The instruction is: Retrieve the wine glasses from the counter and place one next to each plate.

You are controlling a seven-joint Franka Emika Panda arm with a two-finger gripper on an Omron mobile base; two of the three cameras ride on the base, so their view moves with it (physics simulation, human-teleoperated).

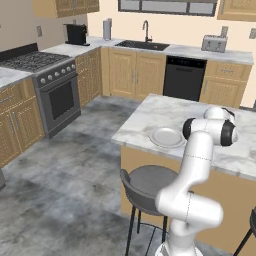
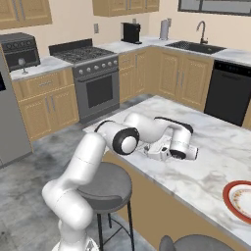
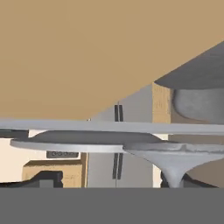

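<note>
My gripper [image 3: 118, 179] is open, its dark fingertips [image 3: 46, 178] standing far apart. The hand view is rolled upside down. In it, one wine glass [image 3: 175, 159] shows its round foot and thin stem close to the right fingertip, not pinched. Just beyond it lies the pale grey plate [image 3: 74, 141], seen edge-on. In the right base view the hand [image 2: 159, 151] lies low over the island beside that plate [image 2: 145, 147]. The plate [image 1: 167, 136] also shows in the left base view. The red-rimmed plate [image 2: 240, 198] lies further right. A small stemmed shape [image 2: 22, 66], perhaps another wine glass, stands on the counter [image 2: 46, 63].
A grey stool [image 2: 110, 184] stands against the island's near side under the arm. A second stool [image 2: 196, 242] is at the lower right. The stove [image 2: 93, 73] and a microwave [image 2: 19, 49] flank the counter. The sink [image 1: 142, 45] and a toaster [image 1: 214, 44] are on the far run.
</note>
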